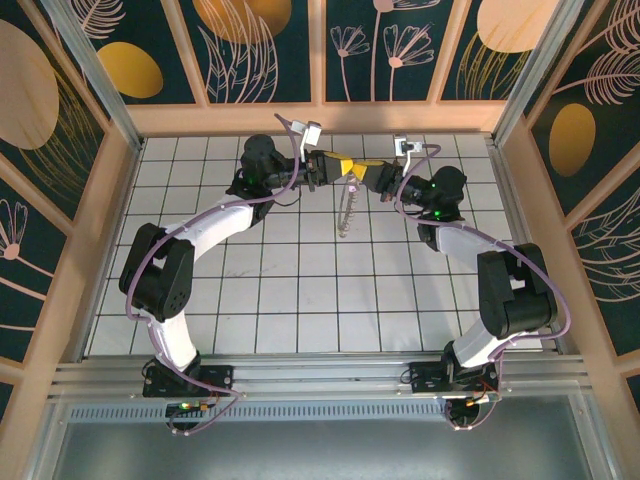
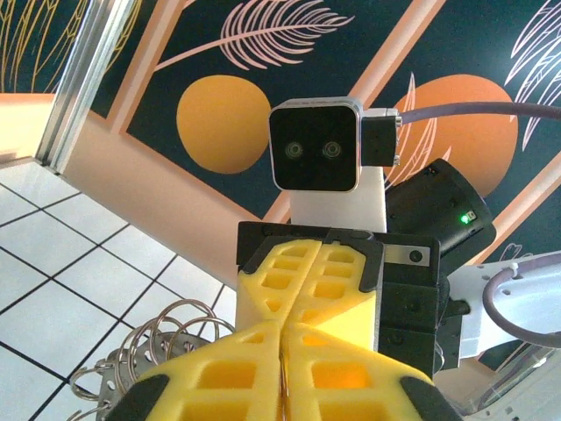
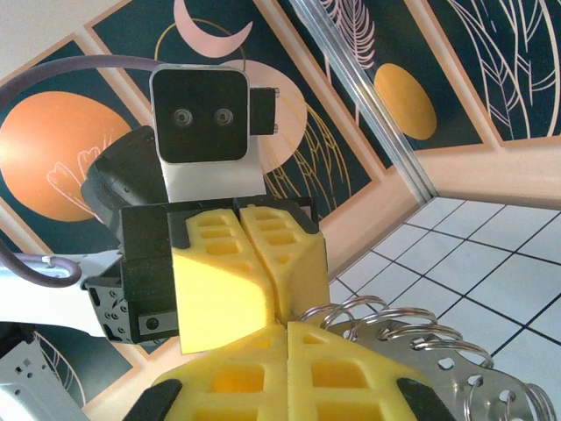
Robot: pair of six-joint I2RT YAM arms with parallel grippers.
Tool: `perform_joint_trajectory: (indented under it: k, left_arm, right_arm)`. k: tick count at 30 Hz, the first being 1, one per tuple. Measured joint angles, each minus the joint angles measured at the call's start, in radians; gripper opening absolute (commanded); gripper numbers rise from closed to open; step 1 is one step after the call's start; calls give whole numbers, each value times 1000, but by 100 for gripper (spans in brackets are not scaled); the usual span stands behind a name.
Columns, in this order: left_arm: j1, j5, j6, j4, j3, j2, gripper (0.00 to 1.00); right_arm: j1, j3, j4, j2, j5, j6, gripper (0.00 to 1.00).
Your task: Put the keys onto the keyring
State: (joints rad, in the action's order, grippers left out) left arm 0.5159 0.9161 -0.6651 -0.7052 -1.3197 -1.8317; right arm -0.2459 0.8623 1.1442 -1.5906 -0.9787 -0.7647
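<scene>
My two grippers meet tip to tip above the far middle of the tiled floor. The left gripper (image 1: 343, 166) (image 2: 285, 331) is shut, and a thin metal edge shows in the seam between its yellow fingers. Facing it, the right gripper (image 1: 366, 175) (image 3: 287, 330) is shut too, with nothing showing between its pads. The keyring (image 1: 346, 210) hangs down from where they meet, a pale strip with coiled wire loops. Its loops and a perforated metal strip show beside the fingers (image 2: 149, 338) (image 3: 421, 338). The mauve-pink key shows just below where the grippers meet.
White tiled floor (image 1: 300, 290) spreads in front of the grippers. Wooden-framed patterned walls (image 1: 320, 115) close the back and sides. Both arms (image 1: 215, 225) (image 1: 470, 245) arch inward from the near edge, with lilac cables along them.
</scene>
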Motion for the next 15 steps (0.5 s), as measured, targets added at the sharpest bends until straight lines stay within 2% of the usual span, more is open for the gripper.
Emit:
perform_joint_trajectory:
  k: [5, 10, 13, 15]
  left_arm:
    - [0, 1, 48, 45, -16, 0, 0]
    - [0, 3, 117, 119, -42, 0, 0]
    - [0, 3, 159, 156, -53, 2, 14]
    - [0, 5, 174, 176, -55, 3, 15]
  right_arm:
    - [2, 0, -4, 0, 0, 0, 0]
    - [3, 0, -10, 0, 0, 0, 0]
    - [3, 0, -18, 0, 0, 0, 0]
    - [3, 0, -24, 0, 0, 0, 0]
